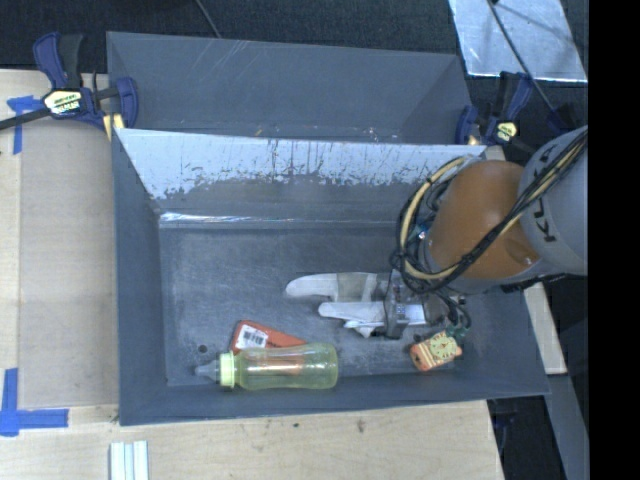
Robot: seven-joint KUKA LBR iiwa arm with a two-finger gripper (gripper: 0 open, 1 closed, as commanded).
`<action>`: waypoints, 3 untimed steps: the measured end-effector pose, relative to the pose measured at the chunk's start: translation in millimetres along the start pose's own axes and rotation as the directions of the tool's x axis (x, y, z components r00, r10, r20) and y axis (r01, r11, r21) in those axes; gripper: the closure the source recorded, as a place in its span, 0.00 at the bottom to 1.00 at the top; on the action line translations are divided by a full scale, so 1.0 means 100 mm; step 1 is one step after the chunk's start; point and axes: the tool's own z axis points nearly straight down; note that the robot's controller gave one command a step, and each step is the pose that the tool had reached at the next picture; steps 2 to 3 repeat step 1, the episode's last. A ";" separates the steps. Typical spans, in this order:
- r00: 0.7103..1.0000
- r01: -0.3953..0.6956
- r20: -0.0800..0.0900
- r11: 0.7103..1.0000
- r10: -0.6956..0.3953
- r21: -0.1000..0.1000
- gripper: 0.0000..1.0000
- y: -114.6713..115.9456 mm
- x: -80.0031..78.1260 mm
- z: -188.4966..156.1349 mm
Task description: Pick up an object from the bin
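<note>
Pincer (395, 318), open or closed unclear, hangs over the bin floor near a yellow-green baby bottle (285, 368) and barcoded orange packet (262, 337).

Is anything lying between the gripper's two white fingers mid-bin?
Nothing visible does. The gripper's white fingers reach left from the arm. The small orange-and-green toy lies beside the gripper toward the front wall, and the yellow-green bottle lies further left; neither is between them.
</note>
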 end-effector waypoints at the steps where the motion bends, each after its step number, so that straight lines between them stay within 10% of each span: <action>1: 1.000 0.007 -0.007 1.000 -0.007 0.002 1.00 -0.38 -0.17 -1.68; 3: 1.000 0.007 -0.007 1.000 -0.007 0.002 1.00 -0.38 -0.17 -1.68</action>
